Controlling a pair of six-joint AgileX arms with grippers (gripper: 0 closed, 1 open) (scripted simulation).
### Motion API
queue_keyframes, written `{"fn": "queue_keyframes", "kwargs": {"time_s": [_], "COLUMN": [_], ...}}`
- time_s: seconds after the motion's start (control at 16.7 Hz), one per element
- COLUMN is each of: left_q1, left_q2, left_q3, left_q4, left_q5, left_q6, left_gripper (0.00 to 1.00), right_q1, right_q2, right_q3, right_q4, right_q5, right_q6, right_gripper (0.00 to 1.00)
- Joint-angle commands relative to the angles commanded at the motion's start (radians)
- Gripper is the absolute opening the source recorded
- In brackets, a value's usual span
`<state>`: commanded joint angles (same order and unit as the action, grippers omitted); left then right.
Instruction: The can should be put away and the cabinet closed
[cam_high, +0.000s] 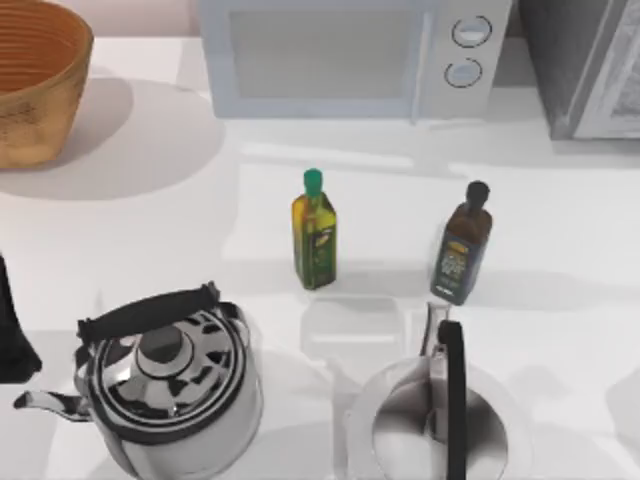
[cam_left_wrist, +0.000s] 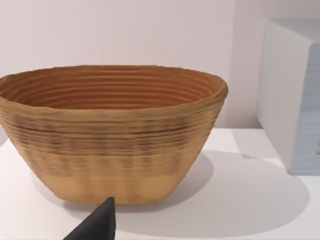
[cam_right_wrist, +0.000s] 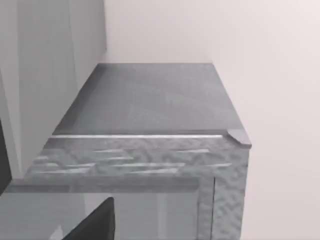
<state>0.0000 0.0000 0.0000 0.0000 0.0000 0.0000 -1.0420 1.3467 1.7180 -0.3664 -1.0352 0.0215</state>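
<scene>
Cabinet (cam_high: 575, 70) stood at the table's back right, with the right gripper (cam_right_wrist: 95, 225) near its top; we couldn't tell whether the door was shut. Next down in size were the microwave (cam_high: 340, 55), basket (cam_high: 35, 85), ribbed kettle (cam_high: 165, 385), plain kettle (cam_high: 435, 425), green-capped bottle (cam_high: 314, 232) and dark bottle (cam_high: 462, 245). We couldn't place the can, so its axis and heading were unknown to us; it was possibly already inside. We judged closing unconfirmed. Left gripper (cam_left_wrist: 97, 225) faced the basket. Both claws: state couldn't be told.

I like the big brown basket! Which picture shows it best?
The left wrist view: the whole basket stands there, side and inside both visible. The top view catches part of it at the table's far left corner. The right wrist view faces a grey cabinet.
</scene>
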Motion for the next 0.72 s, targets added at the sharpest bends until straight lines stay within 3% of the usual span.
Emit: {"fn": "queue_keyframes", "kwargs": {"time_s": [0.48,0.72], "left_q1": [0.000,0.000], "left_q2": [0.000,0.000], "left_q3": [0.000,0.000], "left_q4": [0.000,0.000], "left_q5": [0.000,0.000], "left_q6": [0.000,0.000], "left_gripper": [1.00,1.00], "right_q1": [0.008,0.146], "right_q2": [-0.006,0.000], "right_q3": [0.027,0.044], "right_q4": [-0.021,-0.029], "right_q5": [0.012,0.152], "right_q6": [0.000,0.000], "right_gripper": [1.00,1.00]}}
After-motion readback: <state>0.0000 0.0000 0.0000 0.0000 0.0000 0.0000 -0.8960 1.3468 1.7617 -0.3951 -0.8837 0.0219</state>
